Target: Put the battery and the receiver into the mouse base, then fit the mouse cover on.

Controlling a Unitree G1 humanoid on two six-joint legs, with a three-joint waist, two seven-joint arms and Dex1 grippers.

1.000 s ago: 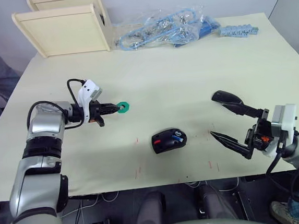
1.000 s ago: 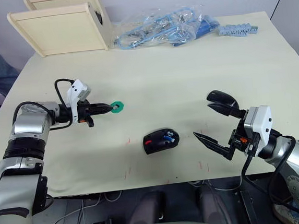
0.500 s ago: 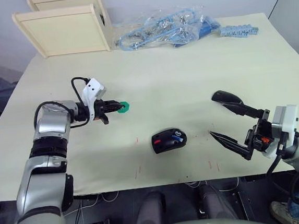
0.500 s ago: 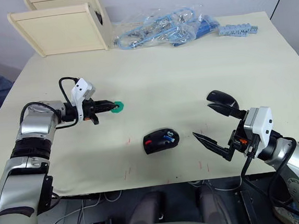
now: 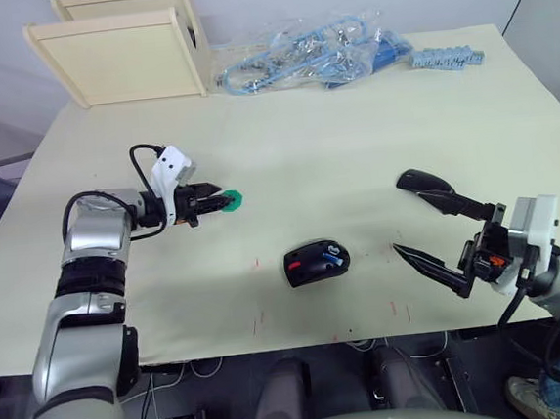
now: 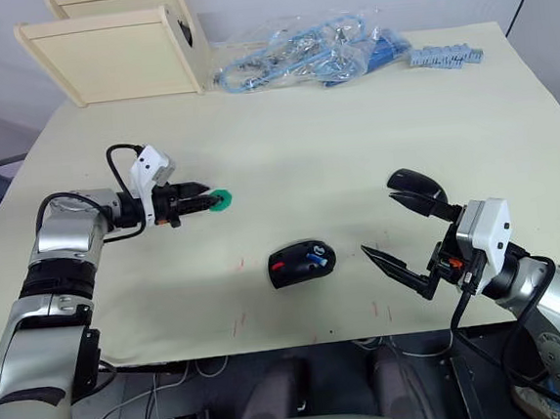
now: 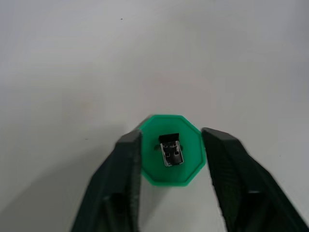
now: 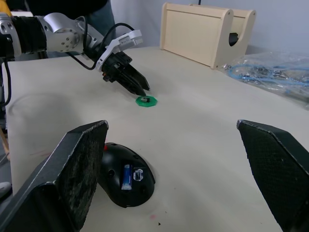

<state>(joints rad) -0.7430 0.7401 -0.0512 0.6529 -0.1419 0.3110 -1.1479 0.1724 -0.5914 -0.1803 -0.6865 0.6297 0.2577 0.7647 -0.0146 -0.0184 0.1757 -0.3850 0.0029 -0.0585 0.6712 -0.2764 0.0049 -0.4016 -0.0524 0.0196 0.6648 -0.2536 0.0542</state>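
Left end effector (image 7: 170, 145) is released, straddling the green holder (image 7: 170, 155) with the receiver (image 7: 171, 151); right end effector (image 6: 399, 224) gapes beside the mouse base (image 6: 300, 264), apparently lying crosswise, mid-bench (image 6: 351, 125).

Head stereo pair looks down over table (image 5: 353, 144); wrist cameras sit close, the right facing along the tabletop, the left down at it

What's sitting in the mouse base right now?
The blue battery lies in the mouse base, beside red parts. The receiver rests on the green holder.
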